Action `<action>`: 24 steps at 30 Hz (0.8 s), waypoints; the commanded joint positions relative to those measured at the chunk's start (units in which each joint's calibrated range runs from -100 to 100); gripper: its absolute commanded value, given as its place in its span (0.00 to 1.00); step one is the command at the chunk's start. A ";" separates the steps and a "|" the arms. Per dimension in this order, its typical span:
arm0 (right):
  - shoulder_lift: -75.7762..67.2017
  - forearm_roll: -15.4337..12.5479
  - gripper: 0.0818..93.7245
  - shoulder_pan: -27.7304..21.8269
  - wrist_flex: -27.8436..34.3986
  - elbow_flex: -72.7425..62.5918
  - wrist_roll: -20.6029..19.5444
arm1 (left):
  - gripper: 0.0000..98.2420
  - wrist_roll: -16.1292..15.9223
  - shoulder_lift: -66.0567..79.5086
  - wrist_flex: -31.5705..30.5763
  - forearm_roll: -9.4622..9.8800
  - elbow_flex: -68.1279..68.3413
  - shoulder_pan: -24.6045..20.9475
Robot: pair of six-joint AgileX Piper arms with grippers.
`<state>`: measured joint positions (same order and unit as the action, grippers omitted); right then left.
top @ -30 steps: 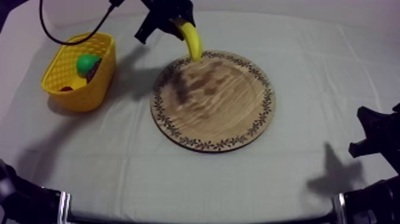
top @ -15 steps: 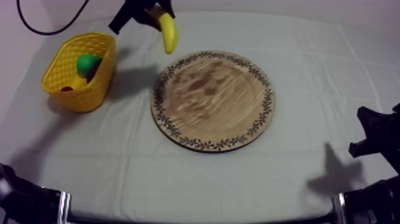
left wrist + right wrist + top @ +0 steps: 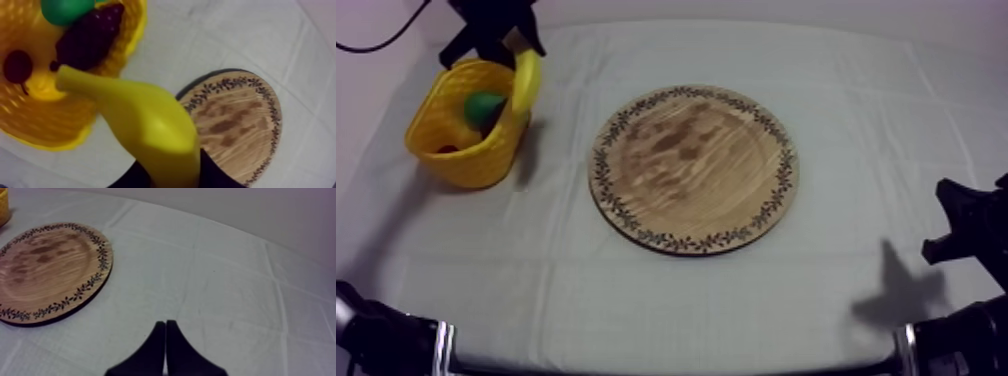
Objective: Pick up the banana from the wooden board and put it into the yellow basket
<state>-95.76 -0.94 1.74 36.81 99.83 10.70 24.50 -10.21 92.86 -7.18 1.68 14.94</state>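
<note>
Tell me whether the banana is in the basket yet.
Not in yet: the left pincer holds the banana above the yellow basket, tip over its inside.

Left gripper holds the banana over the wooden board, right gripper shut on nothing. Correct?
Not over the wooden board, which is bare. The left gripper holds the banana at the yellow basket, its tip over the basket's inside, as the top and left wrist views show. The right gripper is shut on nothing, as said.

Creased grey-white tablecloth [image 3: 666, 300], plain pale wall [image 3: 260, 208] behind it
</note>
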 commanded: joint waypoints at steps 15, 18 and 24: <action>0.00 -0.02 0.00 0.02 -0.03 0.05 0.07 | 0.22 -8.82 5.73 4.41 4.91 4.13 -7.86; 0.00 -0.02 0.00 0.02 -0.03 0.05 0.07 | 0.21 -9.93 6.05 5.32 6.11 4.24 -8.70; 0.00 -0.02 0.00 0.02 -0.03 0.05 0.07 | 0.21 -11.29 5.79 6.42 7.58 3.83 -9.83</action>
<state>-95.76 -0.94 1.74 36.81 99.83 10.77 13.30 -4.20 99.19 0.36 5.59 5.17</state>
